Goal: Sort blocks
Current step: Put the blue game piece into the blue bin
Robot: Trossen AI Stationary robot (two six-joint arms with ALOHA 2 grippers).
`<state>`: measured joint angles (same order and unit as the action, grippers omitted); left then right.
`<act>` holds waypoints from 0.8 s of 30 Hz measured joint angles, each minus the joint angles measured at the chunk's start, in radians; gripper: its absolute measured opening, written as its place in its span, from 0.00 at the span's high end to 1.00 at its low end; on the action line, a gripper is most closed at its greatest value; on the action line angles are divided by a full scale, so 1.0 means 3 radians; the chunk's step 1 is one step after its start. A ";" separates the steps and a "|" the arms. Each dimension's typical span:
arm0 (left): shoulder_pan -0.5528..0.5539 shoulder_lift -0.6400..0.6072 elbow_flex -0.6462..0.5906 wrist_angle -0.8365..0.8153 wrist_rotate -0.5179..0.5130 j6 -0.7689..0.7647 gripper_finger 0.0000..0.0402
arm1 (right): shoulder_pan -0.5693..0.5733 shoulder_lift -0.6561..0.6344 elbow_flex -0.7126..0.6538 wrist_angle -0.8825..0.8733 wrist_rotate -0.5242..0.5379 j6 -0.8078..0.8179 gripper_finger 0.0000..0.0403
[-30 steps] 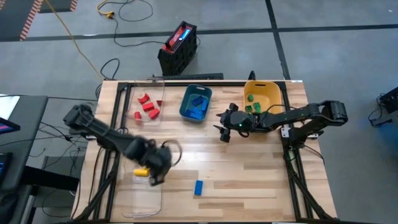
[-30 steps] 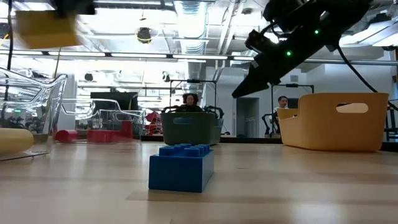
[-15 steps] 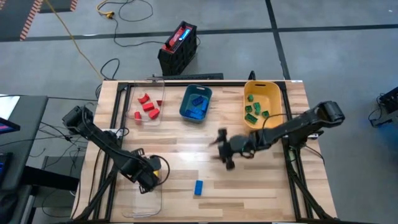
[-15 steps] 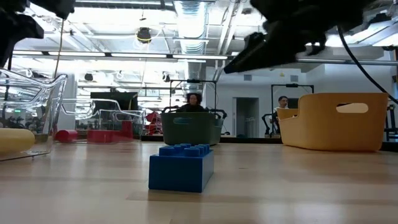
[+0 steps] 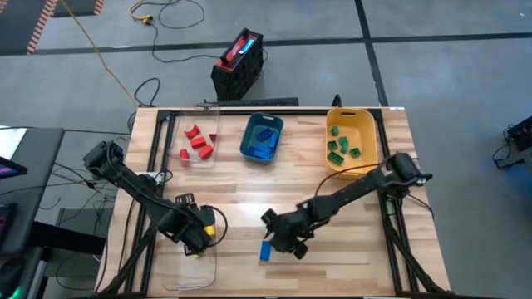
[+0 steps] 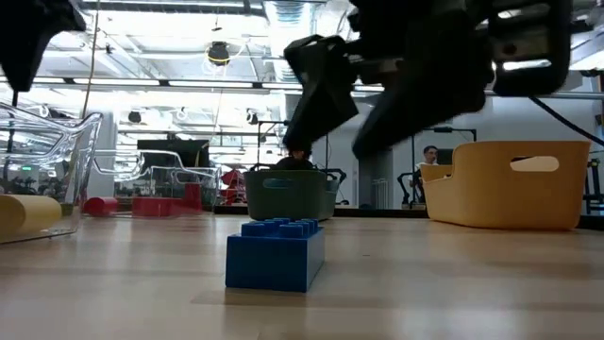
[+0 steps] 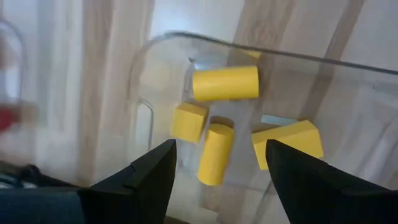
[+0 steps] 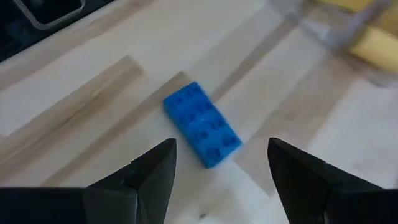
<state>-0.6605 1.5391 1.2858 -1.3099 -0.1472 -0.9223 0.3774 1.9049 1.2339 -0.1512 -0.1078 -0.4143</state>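
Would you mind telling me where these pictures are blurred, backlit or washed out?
Low view: the right gripper is a dark silhouette against bright ceiling lights, while the blue brick is sharp. Right wrist view: the brick is fairly clear, but the far corner with the yellow piece is smeared. Left wrist view: the yellow blocks are crisp, and the table at the edge is blurred and pale.

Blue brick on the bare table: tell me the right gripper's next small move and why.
Probably lower the right gripper straight onto the blue brick and close. Its fingers are open and empty above the brick, which lies alone on the table.
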 joint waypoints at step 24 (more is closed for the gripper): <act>-0.0228 -0.0004 0.0202 0.0045 -0.0696 0.0108 0.41 | -0.0136 0.0663 0.0493 -0.0040 -0.0512 -0.0527 0.34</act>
<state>-0.7288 1.5379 1.3464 -1.2964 -0.3561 -0.8900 0.3365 2.1039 1.3819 -0.1631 -0.2615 -0.5725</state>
